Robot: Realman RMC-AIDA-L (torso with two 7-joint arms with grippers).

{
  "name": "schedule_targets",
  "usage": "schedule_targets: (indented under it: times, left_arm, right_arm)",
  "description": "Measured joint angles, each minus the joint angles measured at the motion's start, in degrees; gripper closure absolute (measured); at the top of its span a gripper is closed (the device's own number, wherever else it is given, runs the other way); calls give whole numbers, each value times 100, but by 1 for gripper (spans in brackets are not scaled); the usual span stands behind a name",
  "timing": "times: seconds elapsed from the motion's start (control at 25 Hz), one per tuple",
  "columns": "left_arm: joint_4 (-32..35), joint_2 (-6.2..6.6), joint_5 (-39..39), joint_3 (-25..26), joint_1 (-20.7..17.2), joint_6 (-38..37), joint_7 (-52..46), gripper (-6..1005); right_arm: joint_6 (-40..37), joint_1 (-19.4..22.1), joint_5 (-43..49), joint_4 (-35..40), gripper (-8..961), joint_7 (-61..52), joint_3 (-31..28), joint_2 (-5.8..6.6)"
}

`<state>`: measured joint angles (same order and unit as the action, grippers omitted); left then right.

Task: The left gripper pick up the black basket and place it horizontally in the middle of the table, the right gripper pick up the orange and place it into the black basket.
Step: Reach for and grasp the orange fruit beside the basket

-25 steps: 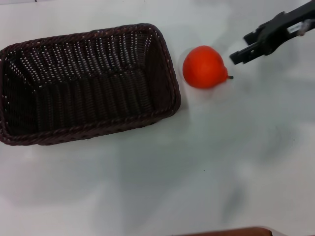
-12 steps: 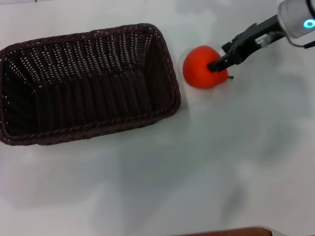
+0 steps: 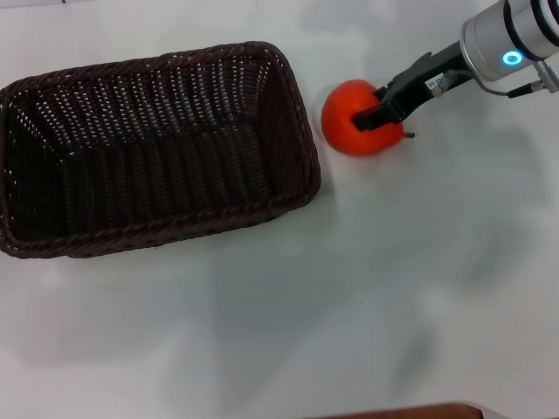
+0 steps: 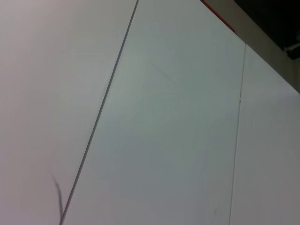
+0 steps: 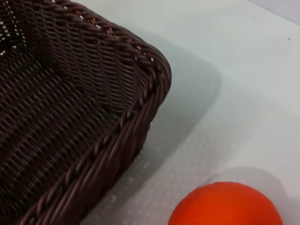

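Observation:
The black basket (image 3: 301, 131) lies lengthwise on the white table (image 3: 349, 288), left of centre, and holds nothing. The orange (image 3: 349, 131) sits on the table just right of the basket's right end. My right gripper (image 3: 370, 105) reaches in from the upper right, open, with its black fingers (image 3: 389, 109) down over the orange's right half, one on each side. In the right wrist view the basket's corner (image 5: 140, 93) is close, with the orange (image 5: 225, 206) beside it. The left gripper is out of view; the left wrist view shows mostly white surface.
A reddish-brown edge (image 3: 393, 410) shows at the bottom of the head view. White table stretches in front of the basket and to the right of the orange.
My right gripper has moved left and down from beside the orange until its fingers straddle it. The orange has shifted very slightly left. The basket has not moved.

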<state>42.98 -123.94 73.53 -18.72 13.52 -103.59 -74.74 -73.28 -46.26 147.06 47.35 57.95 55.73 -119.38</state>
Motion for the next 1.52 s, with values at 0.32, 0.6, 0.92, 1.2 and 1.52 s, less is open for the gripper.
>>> schedule_targets:
  times: [0.32,0.6,0.92,1.2,1.52]
  left_arm:
    - [-18,1,16,0,9,37,1,419]
    - [-18,1,-24,-3,14,2,4,419]
    - [-19,2,-28,-18,26,-11,-12,419]
    - [-18,20,-33,-4,50,-17,-130,420]
    - [-19,13,-33,17,4,-72,-134,420]
  right_arm:
    - [-39,9,-83,21,581,-3,15,14]
    - [2,2,-87,28,674,7,-11,23]
    - [210,69,-90,29,750,18,-113,30]
    - [314,133,-207,33,832,65,-299,29]
    - [273,736,-1371,777,884,296,-395,15]
